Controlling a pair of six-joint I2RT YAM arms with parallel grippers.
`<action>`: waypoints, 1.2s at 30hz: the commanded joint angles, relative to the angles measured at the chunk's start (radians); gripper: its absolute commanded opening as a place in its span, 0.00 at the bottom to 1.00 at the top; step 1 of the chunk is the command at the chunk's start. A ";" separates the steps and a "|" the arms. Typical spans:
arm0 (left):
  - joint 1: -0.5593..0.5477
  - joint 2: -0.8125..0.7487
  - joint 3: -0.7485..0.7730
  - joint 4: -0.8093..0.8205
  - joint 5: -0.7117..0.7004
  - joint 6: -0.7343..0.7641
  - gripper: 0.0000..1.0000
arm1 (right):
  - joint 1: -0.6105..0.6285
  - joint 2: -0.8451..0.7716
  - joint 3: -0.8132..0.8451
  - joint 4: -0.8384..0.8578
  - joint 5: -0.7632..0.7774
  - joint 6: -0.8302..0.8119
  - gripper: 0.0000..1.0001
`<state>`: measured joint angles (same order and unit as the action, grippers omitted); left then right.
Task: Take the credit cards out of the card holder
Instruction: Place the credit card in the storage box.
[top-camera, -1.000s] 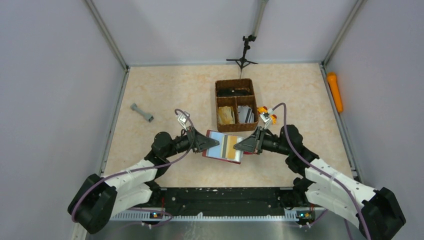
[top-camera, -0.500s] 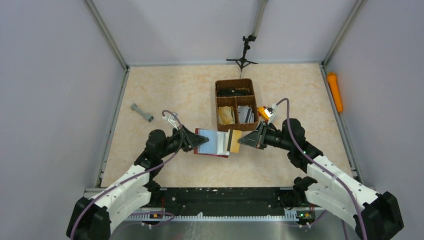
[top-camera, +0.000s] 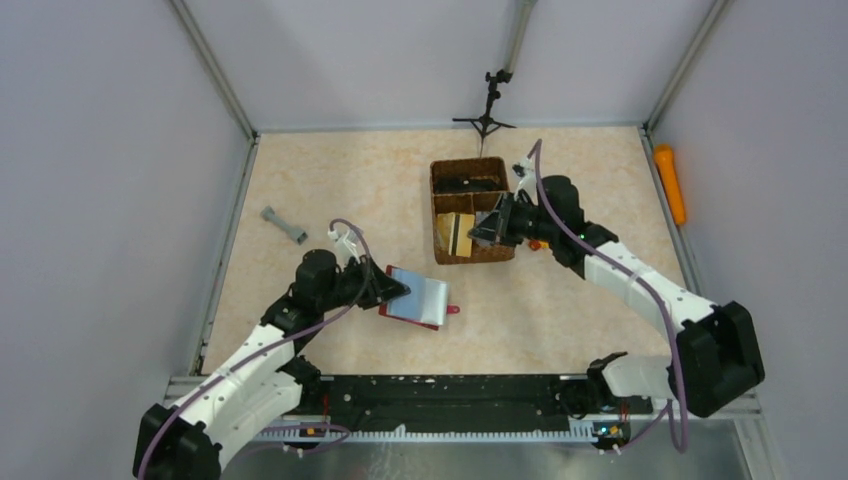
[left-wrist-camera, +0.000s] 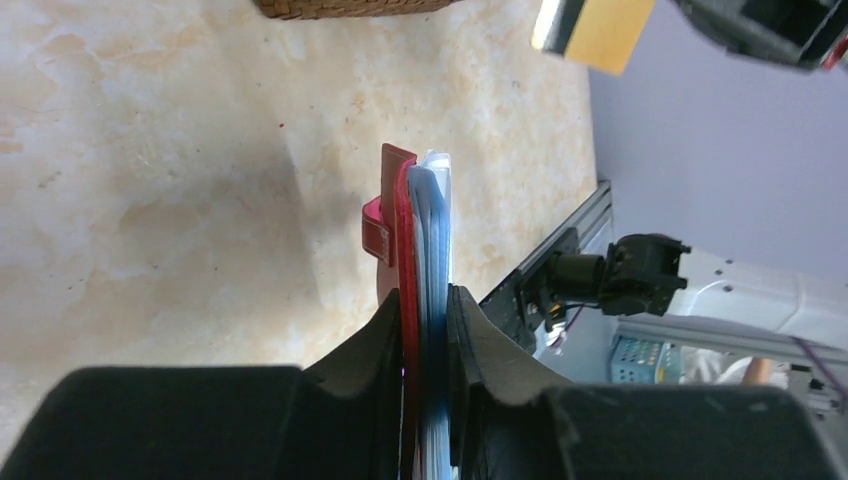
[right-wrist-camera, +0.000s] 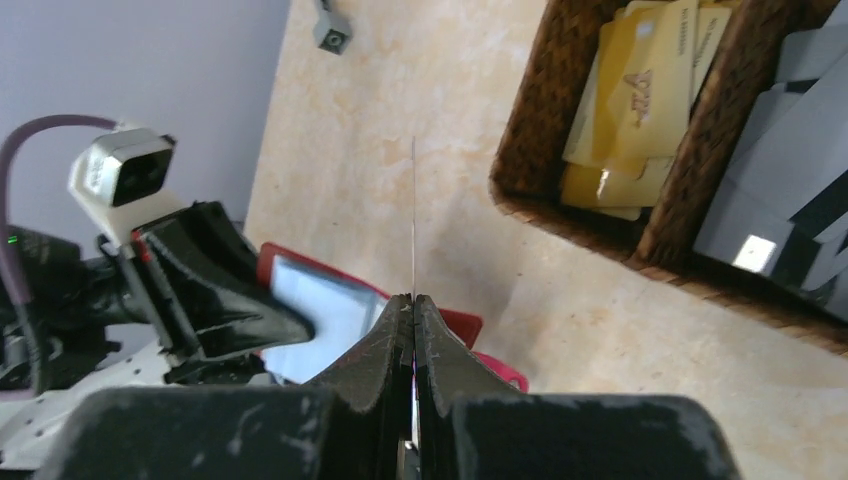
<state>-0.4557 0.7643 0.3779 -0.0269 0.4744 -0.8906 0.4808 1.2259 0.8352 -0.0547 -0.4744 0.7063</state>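
Card holder (left-wrist-camera: 407, 225) red, leather-like, smooth; cards (left-wrist-camera: 436, 230) glossy plastic. Basket (right-wrist-camera: 552, 95) rough brown wicker. Table (left-wrist-camera: 150, 150) matt, marbled stone-look.

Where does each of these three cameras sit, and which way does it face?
Top: above and behind, facing down; left gripper and right gripper show.
Left wrist: faces along the left gripper clamping the card holder.
Right wrist: faces along the right gripper pinching a credit card, basket beyond.
Shared: all views show the card holder.

Open lane: bare surface (top-camera: 405, 250) between my left hand (top-camera: 397, 290) and the basket (top-camera: 470, 258).
Obstacle: basket walls near my right hand (top-camera: 478, 232).
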 joint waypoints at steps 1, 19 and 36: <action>0.006 0.031 0.075 -0.077 0.026 0.118 0.00 | -0.014 0.118 0.147 -0.098 0.057 -0.127 0.00; 0.006 0.102 0.068 0.019 0.168 0.203 0.00 | -0.015 0.533 0.484 -0.195 0.124 -0.230 0.00; -0.004 0.225 -0.042 0.396 0.165 0.069 0.00 | -0.015 0.400 0.416 -0.228 0.173 -0.274 0.55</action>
<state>-0.4530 0.9508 0.3756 0.1463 0.6384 -0.7414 0.4747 1.8313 1.3430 -0.3260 -0.2951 0.4442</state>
